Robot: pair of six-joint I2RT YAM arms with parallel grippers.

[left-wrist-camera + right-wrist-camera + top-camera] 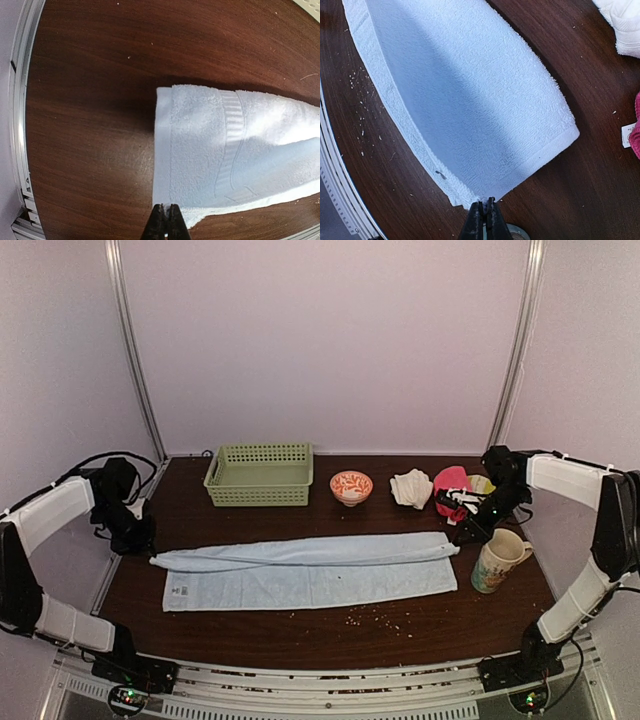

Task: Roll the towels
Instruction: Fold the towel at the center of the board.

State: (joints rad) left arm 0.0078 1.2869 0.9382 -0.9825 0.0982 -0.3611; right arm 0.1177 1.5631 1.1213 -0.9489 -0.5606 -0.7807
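A dark wooden table [300,640] holds a long pale blue towel [305,570] spread flat across its middle, its far long edge folded unevenly over towards the near one. The left gripper [166,220] sits at this towel's left end and the right gripper [484,215] at its right end. Both have their jaws pressed together at the hem, and it is not clear whether any cloth is pinched between them. The off-white towel [411,487] lies crumpled behind the blue towel's right end, not yet laid out. Because the fold is uneven, a roll started from here would likely run crooked or come out loose. If the closed fingers hold no cloth, they may simply slide off the hem. A mug [497,560] stands just beside the blue towel's right end and could be knocked by the right arm. Crumbs [375,618] just in front of the towel could get rolled in. Behind it are a green basket [260,473], a small patterned bowl [351,486] and a pink object [452,480].
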